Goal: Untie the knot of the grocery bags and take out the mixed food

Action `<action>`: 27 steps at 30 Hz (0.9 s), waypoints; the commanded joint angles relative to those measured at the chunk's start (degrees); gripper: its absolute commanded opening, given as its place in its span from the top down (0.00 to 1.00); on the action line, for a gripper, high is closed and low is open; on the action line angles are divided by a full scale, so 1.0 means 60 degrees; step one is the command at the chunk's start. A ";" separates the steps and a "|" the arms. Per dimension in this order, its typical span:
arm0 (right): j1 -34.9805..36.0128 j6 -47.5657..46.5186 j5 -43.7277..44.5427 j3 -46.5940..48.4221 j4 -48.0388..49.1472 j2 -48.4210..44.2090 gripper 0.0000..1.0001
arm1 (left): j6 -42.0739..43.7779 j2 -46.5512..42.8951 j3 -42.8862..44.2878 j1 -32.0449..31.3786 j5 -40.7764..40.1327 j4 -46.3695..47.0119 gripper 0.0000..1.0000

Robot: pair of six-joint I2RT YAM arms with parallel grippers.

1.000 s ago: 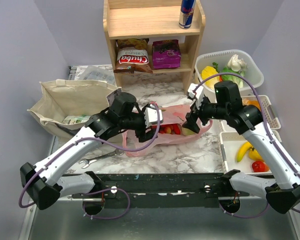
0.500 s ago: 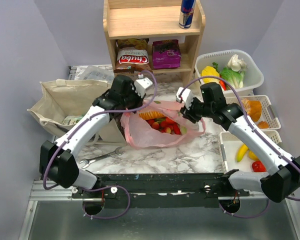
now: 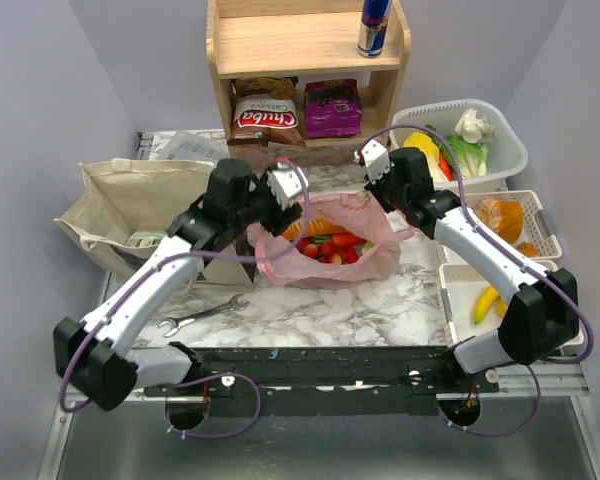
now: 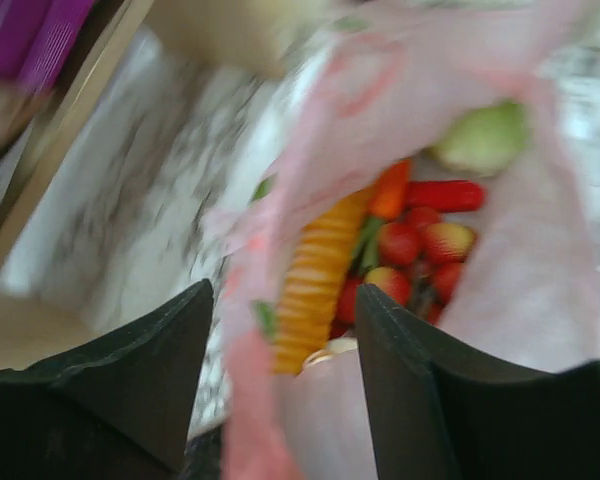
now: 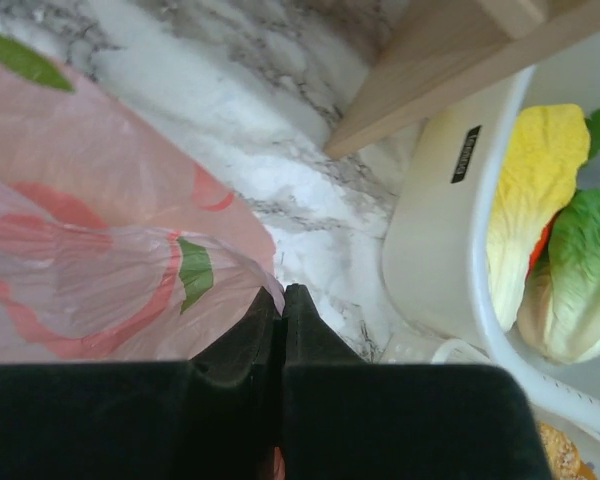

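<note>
Now, with the jaws of the right gripper (image 5: 283, 295) pinched shut on the right rim of the pink bag (image 3: 375, 262) in the middle of the tabletop (image 3: 320, 310), the left gripper (image 4: 280, 300), jaws apart around the left rim, should close and pull gently so the mixed food (image 3: 330, 243) does not spill.

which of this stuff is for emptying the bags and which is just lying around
For the job:
pink bag
food in it
tote
snack bag in the tote

Just lying about:
wrench
Chuba bag
purple bag
can
shelf
</note>
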 commanded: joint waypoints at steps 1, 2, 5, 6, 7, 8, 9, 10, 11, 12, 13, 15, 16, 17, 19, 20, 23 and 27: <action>-0.0099 0.1116 0.0420 0.0725 0.0222 0.0359 0.99 | 0.2345 -0.1142 -0.0454 -0.1489 0.1635 0.0361 0.46; -0.0103 0.1287 0.0424 0.0796 0.0167 0.0437 0.99 | 0.2513 -0.0973 -0.0307 -0.1799 0.1598 0.0103 0.50; -0.0099 0.1615 0.0576 0.0962 0.0156 0.0529 0.99 | 0.2756 -0.0147 -0.0137 -0.2371 0.0813 -0.0125 0.65; -0.0101 0.1670 0.0627 0.0957 0.0194 0.0508 0.99 | 0.2953 0.0173 -0.0111 -0.2506 0.0426 -0.0219 0.68; -0.0114 0.1718 0.0728 0.0980 0.0216 0.0494 0.99 | 0.3085 0.0583 -0.0118 -0.2535 0.0155 -0.0143 0.71; -0.0114 0.1777 0.0826 0.0992 0.0254 0.0467 0.99 | 0.3160 0.0920 -0.0141 -0.2536 -0.0167 -0.0014 0.72; -0.0114 0.1823 0.0981 0.0995 0.0293 0.0453 0.99 | 0.3248 0.1338 -0.0096 -0.2537 -0.0469 0.0107 0.71; -0.0136 0.1871 0.1134 0.1010 0.0367 0.0424 0.99 | 0.3318 0.1706 0.0018 -0.2536 -0.0653 0.0128 0.71; -0.0169 0.1950 0.1343 0.1024 0.0441 0.0387 0.99 | 0.3377 0.2140 0.0149 -0.2536 -0.0929 0.0143 0.71; -0.0205 0.2022 0.1537 0.1039 0.0567 0.0356 0.99 | 0.3351 0.2515 0.0252 -0.2544 -0.1062 0.0259 0.71; -0.0268 0.2082 0.1682 0.1039 0.0700 0.0320 0.99 | 0.3298 0.2775 0.0304 -0.2522 -0.1247 0.0465 0.71; -0.0412 0.2140 0.1800 0.1096 0.0879 0.0282 0.99 | 0.3229 0.3369 0.0481 -0.2509 -0.1535 0.0708 0.71; -0.0489 0.2139 0.1714 0.1087 0.0965 0.0227 0.99 | 0.3187 0.3680 0.0646 -0.2496 -0.1719 0.0771 0.69; -0.0524 0.2110 0.1656 0.1030 0.1047 0.0176 0.99 | 0.3149 0.3928 0.0788 -0.2479 -0.1897 0.0821 0.67; -0.0566 0.1996 0.1349 0.0878 0.1058 0.0112 0.99 | 0.3261 0.4271 0.0872 -0.2399 -0.2249 0.1259 0.57; -0.0578 0.1948 0.1201 0.0776 0.1055 0.0105 0.99 | 0.3418 0.4396 0.0835 -0.2369 -0.2385 0.1535 0.52; -0.0598 0.1991 0.0939 0.0497 0.0872 0.0182 0.99 | 0.3801 0.4887 0.1036 -0.2326 -0.2766 0.1645 0.41; -0.0680 0.2076 0.0821 0.0278 0.0864 0.0338 0.99 | 0.3922 0.5566 0.1272 -0.2229 -0.2995 0.1486 0.37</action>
